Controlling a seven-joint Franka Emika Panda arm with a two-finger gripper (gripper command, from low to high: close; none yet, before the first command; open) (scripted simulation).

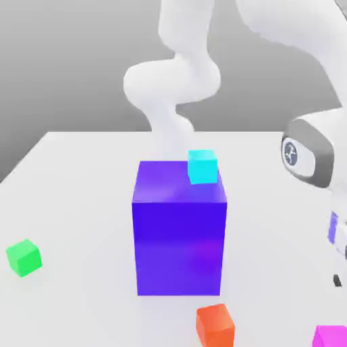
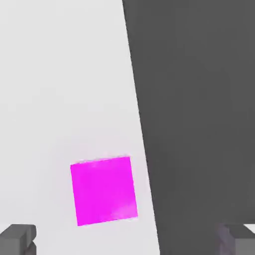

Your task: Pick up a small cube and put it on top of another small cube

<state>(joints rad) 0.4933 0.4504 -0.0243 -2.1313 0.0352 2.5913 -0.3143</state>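
Observation:
The small magenta cube (image 1: 331, 337) lies on the white table at the exterior view's near right corner, close to the table's edge. In the hand view the same magenta cube (image 2: 103, 190) sits below my gripper (image 2: 127, 242), whose two dark fingertips (image 2: 17, 239) stand wide apart and open, with nothing held. In the exterior view the gripper (image 1: 336, 278) hangs a little above the magenta cube. The small green cube (image 1: 24, 257) rests far off at the exterior view's left.
A big blue-purple block (image 1: 179, 230) stands in the middle of the table (image 1: 74, 190), between the two small cubes. A cyan cube (image 1: 202, 166) sits on its top, toward the right. An orange-red cube (image 1: 215, 324) lies in front of it. The table edge (image 2: 144, 149) runs just beside the magenta cube.

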